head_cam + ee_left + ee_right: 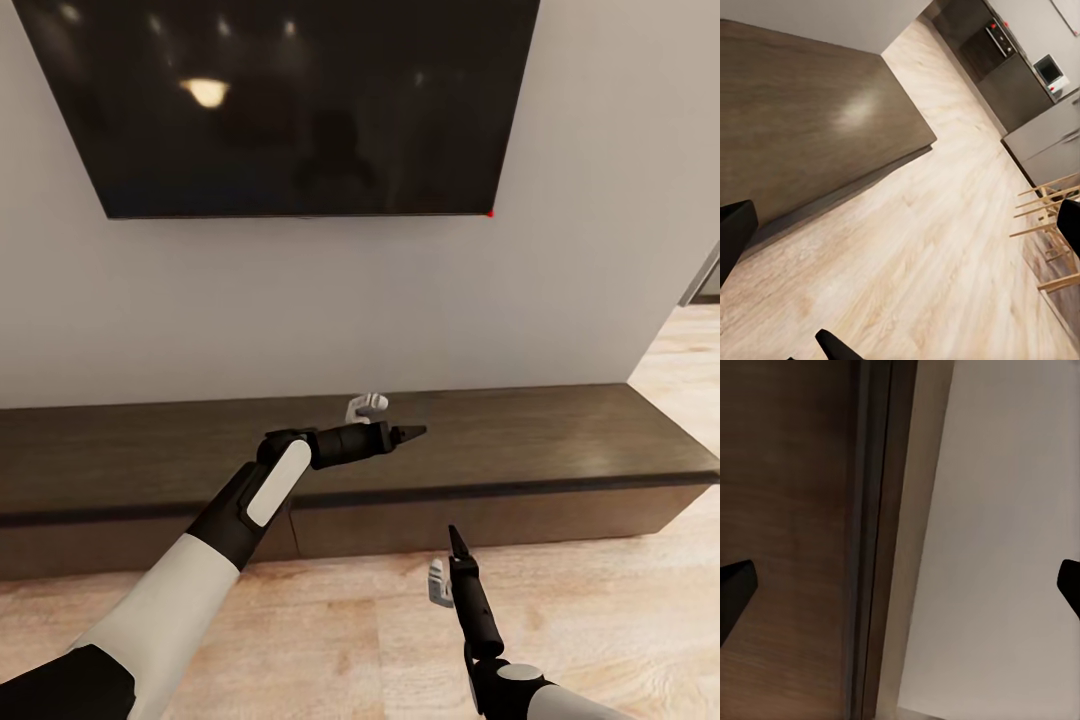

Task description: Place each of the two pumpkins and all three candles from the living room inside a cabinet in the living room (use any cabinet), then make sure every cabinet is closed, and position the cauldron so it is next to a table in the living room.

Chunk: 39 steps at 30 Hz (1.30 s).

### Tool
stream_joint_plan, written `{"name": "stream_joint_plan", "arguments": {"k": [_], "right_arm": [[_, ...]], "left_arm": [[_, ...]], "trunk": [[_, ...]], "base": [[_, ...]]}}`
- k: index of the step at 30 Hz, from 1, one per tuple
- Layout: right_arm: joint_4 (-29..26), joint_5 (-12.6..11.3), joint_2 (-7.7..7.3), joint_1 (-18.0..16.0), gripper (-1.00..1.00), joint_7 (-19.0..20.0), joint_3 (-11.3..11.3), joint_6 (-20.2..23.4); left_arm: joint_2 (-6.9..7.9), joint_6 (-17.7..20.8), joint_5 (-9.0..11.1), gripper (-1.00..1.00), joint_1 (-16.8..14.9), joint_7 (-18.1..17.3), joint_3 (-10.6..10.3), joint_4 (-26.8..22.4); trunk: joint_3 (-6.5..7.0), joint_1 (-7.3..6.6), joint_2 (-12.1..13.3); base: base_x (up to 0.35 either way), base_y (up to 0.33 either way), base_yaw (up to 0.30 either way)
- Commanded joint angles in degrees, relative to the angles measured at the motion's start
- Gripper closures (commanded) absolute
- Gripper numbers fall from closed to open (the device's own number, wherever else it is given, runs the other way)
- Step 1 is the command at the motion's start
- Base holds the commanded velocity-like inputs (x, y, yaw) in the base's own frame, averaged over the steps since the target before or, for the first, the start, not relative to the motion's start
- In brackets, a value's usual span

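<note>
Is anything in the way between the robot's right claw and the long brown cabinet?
Nothing visible. The right gripper hangs low before the cabinet front, with bare floor between them. Its fingers are spread and empty.

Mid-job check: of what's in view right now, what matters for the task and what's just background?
Task-relevant:
- cabinet, drawer fronts shut, top bare
- left gripper, over the cabinet top, empty
- right gripper, over the floor in front, empty

Background:
- wall TV
- wood floor
- kitchen units and wooden chairs, left wrist view
</note>
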Motion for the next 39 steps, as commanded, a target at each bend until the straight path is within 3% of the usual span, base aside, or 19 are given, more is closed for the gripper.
{"name": "stream_joint_plan", "arguments": {"k": [1, 25, 30, 39], "right_arm": [[-0.02, 0.01, 0.0, 0.0, -1.0, -0.01, 0.03, 0.0], [-0.23, 0.0, 0.04, 0.0, -1.0, -0.86, 0.09, -0.86], [-0.23, 0.03, 0.01, 0.0, -1.0, -3.59, 0.09, -2.28], [-0.24, -0.01, -0.16, -0.22, -1.0, -4.18, 0.03, -3.57]], "left_arm": [[0.0, 0.0, 0.02, -1.0, 0.0, 0.0, 0.0, 0.0], [-0.07, 0.08, 0.02, -1.0, 0.0, 0.01, 0.0, 0.0], [-0.08, 0.09, 0.02, -1.0, 0.0, 0.0, 0.0, 0.0], [-0.08, 0.09, 0.02, -1.0, 0.0, 0.0, 0.0, 0.0]], "trunk": [[-0.18, 0.22, -0.42], [-4.49, 5.5, -10.04], [-5.39, 6.59, -12.05], [-7.01, 8.57, -15.66]], "base": [[0.0, 0.0, 0.0], [0.0, 0.0, 0.0], [0.0, 0.0, 0.0], [0.0, 0.0, 0.0]]}}
